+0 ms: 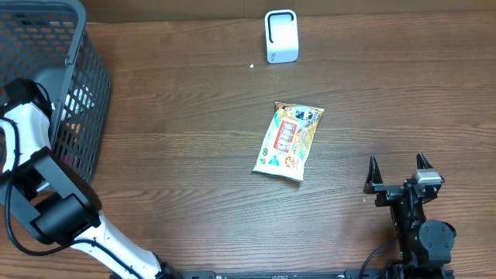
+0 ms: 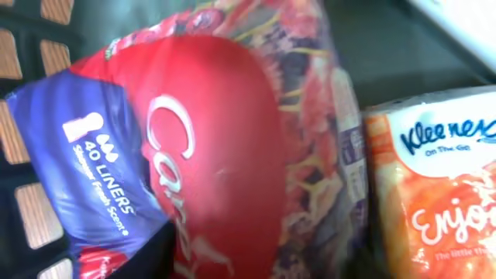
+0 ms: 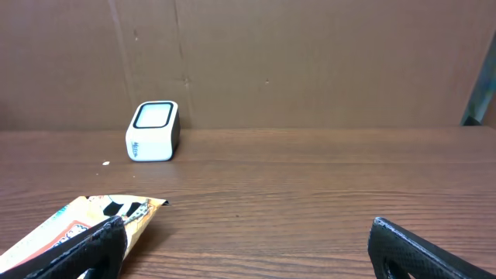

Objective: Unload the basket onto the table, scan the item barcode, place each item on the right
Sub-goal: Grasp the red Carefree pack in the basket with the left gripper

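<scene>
Pick step. My left arm is down in the basket, over the red liner pack beside a tissue pack. The left jaws are partly open; I cannot tell whether they are closing, though they may be gripping it. The right jaws are spread, well above the surface. Next: lift the pack and turn its barcode to the scanner.

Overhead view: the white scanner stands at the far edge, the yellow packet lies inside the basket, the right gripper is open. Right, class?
No. The overhead view shows the yellow packet lying on the table, outside the basket. The white scanner at the far edge and the open right gripper are correct.
</scene>
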You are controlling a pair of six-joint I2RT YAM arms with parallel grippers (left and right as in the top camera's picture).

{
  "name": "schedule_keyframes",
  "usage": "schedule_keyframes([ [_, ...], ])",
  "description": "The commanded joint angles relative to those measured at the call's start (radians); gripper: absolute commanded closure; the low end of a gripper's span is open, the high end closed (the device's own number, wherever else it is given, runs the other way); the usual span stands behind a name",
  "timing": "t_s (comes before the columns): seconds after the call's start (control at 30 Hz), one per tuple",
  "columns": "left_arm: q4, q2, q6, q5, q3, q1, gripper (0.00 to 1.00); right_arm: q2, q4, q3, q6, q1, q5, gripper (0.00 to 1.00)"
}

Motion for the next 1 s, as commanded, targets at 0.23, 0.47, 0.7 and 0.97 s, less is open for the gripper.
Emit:
schedule_keyframes([
  [0.23, -0.183, 0.015, 0.000, 0.042, 0.208, 0.008, 0.96, -0.010, 0.006, -0.010, -0.005, -0.002, 0.010, 0.00],
  [0.47, -0.335, 0.015, 0.000, 0.126, 0.468, 0.007, 0.96, -0.010, 0.006, -0.010, -0.005, -0.002, 0.010, 0.00],
  [0.7, -0.494, 0.014, 0.001, 0.265, 0.794, 0.006, 0.96, -0.010, 0.006, -0.010, -0.005, -0.002, 0.010, 0.00],
  [0.97, -0.557, -0.043, 0.011, 0.666, 1.167, -0.031, 0.96, -0.010, 0.006, -0.010, -0.005, -0.002, 0.010, 0.00],
])
